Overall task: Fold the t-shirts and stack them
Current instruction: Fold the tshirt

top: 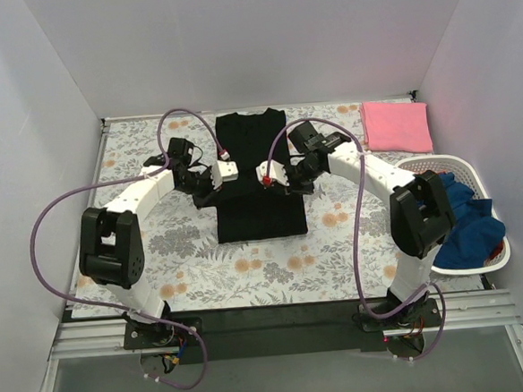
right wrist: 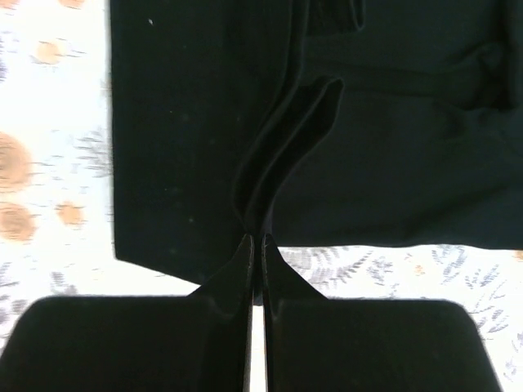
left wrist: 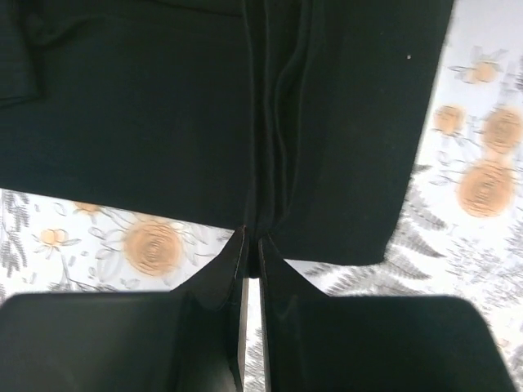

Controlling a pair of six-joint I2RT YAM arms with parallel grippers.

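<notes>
A black t-shirt [top: 258, 210] lies as a long narrow strip on the floral table covering [top: 185, 255], collar towards the back. Both grippers hang over its middle. My left gripper [top: 226, 182] is shut on a pinched ridge of black cloth [left wrist: 270, 147] at the shirt's edge, with the cloth between its fingertips [left wrist: 239, 245]. My right gripper [top: 272, 183] is shut the same way on another ridge of the black t-shirt [right wrist: 278, 155]. A folded pink t-shirt [top: 397, 125] lies at the back right. A blue t-shirt [top: 468, 224] and a bit of red cloth [top: 498, 250] sit in the basket.
A white slotted basket [top: 431, 162] stands at the right edge of the table, beside the right arm's elbow. White walls close in the table on the left, back and right. Purple cables loop from both arms.
</notes>
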